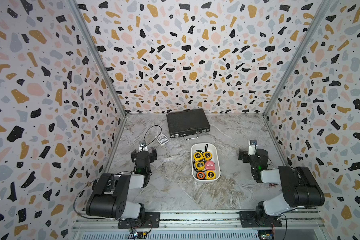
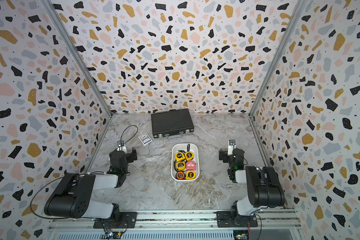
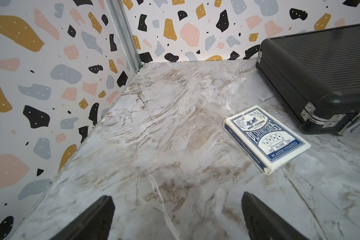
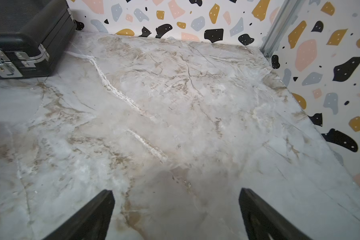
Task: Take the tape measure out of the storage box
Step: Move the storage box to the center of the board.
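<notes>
Tape measures [image 1: 198, 156] crowd the storage box [image 1: 214, 148] at the worktop's [image 1: 175, 193] middle, nearer the front edge than the briefcase [image 1: 187, 121]. They look compact, rigid and weighty, with slick casings; pinch one across its casing from above. Left pincer [image 3: 177, 195] and right pincer [image 4: 175, 190] gape apart, empty.

Tape measures [image 1: 200, 165] lie in the storage box [image 1: 212, 148], before the briefcase [image 1: 187, 122].
</notes>
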Action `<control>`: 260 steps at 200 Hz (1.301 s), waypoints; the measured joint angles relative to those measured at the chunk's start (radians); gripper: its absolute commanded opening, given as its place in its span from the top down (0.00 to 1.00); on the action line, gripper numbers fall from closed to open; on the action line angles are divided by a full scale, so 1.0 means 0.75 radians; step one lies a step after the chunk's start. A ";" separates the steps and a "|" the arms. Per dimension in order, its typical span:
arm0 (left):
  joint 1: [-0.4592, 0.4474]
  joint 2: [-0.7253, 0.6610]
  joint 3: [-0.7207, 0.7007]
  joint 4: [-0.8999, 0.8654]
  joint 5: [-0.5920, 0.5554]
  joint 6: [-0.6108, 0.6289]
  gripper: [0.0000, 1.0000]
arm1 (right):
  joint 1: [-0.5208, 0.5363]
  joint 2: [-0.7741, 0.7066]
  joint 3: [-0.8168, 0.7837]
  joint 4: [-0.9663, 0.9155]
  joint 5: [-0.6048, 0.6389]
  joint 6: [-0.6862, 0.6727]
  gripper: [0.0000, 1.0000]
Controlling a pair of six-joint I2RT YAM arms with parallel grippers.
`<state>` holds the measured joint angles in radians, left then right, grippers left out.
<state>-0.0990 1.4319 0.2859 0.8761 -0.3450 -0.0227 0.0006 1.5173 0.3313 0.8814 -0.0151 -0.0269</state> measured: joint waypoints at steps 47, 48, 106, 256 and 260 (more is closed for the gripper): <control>-0.002 0.000 0.000 -0.002 0.128 0.027 0.00 | 0.000 0.000 0.000 0.000 0.000 0.000 0.01; -0.002 0.000 0.000 -0.002 0.129 0.027 0.00 | 0.000 0.000 0.000 0.000 0.000 0.000 0.01; 0.027 0.000 0.010 -0.042 0.209 0.031 0.00 | 0.000 0.000 0.000 0.000 -0.001 -0.001 0.01; -0.013 -0.334 0.642 -1.280 0.441 -0.202 0.00 | 0.231 -0.316 0.439 -1.047 0.107 0.149 0.01; -0.021 -0.334 0.642 -1.305 0.450 -0.217 0.00 | 0.240 -0.316 0.453 -1.080 0.099 0.159 0.01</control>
<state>-0.1150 1.1816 0.7677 -0.1024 -0.0074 -0.1856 0.1806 1.2800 0.6708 0.0715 0.0593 0.0921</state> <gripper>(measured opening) 0.999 0.992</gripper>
